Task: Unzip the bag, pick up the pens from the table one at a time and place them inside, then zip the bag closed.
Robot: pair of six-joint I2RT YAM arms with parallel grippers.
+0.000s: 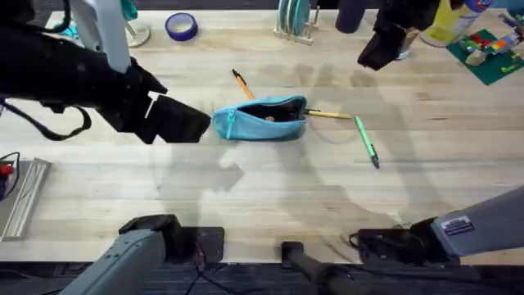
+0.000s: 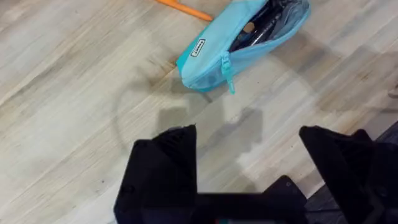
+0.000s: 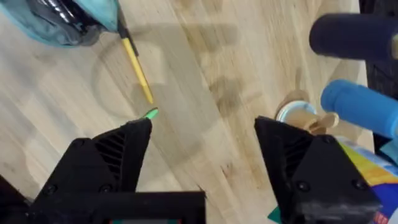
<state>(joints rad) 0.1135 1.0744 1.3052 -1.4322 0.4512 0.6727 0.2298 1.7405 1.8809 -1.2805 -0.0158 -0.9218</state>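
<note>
The light blue bag (image 1: 262, 117) lies mid-table with its zipper open and a dark interior showing; it also appears in the left wrist view (image 2: 242, 43) and the right wrist view (image 3: 56, 18). An orange pen (image 1: 242, 84) (image 2: 183, 9) lies just behind its left end. A yellow pen (image 1: 327, 115) (image 3: 137, 65) pokes out from under its right end. A green pen (image 1: 367, 142) (image 3: 151, 113) lies further right. My left gripper (image 1: 184, 121) (image 2: 249, 143) hovers open just left of the bag. My right gripper (image 1: 381, 49) (image 3: 202, 134) hangs open above the table behind the yellow and green pens.
Along the back edge stand a purple tape roll (image 1: 181, 26), a wire rack (image 1: 295, 20), a dark bottle (image 1: 350, 15) and a yellow bottle (image 1: 446, 20). A green plate with bricks (image 1: 491, 53) sits at the back right. A metal tray (image 1: 20, 197) lies at the left edge.
</note>
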